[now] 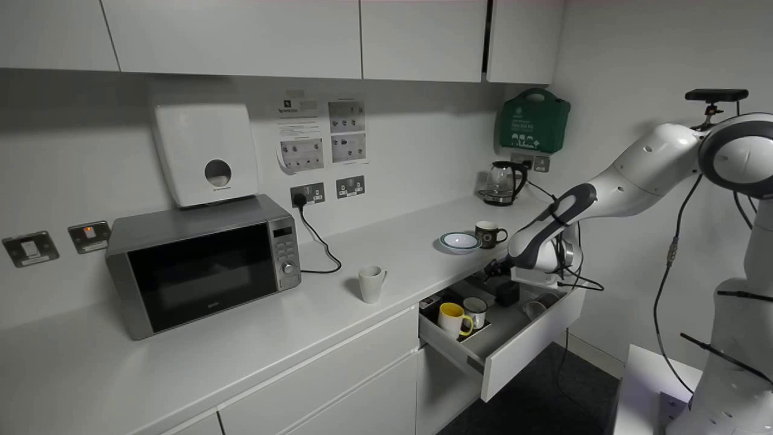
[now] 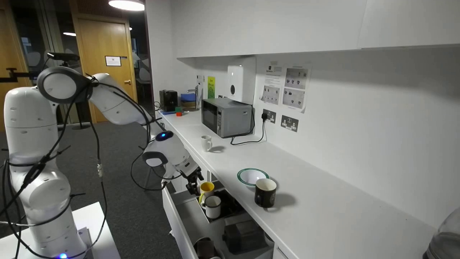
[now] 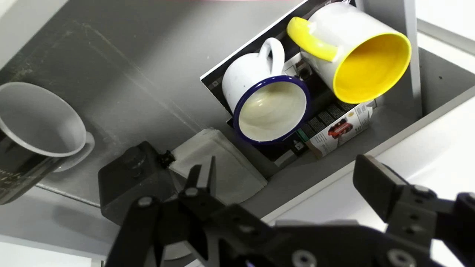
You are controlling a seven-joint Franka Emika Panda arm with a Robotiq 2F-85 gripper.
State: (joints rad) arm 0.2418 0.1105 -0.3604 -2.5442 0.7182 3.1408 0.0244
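Note:
My gripper (image 3: 285,163) stands open over a pulled-out drawer (image 1: 534,344), its fingers wide apart and nothing held between them. Inside the drawer, in the wrist view, lie a white mug with yellow inside and handle (image 3: 319,44) and a white mug with a dark blue rim (image 3: 241,74). Further left are a dark mug (image 3: 15,163), a black boxy object (image 3: 126,178) and a stack of pale paper (image 3: 222,167) beyond the left finger. An exterior view has the gripper (image 2: 197,183) close beside the yellow mug (image 2: 207,188); whether they touch I cannot tell.
On the white counter (image 1: 241,356) above the drawer stand a white mug (image 1: 371,284), a bowl (image 1: 461,241), a dark mug (image 1: 486,235), a kettle (image 1: 501,184) and a microwave (image 1: 205,272). The drawer front and counter edge flank the gripper. Cables hang along the arm.

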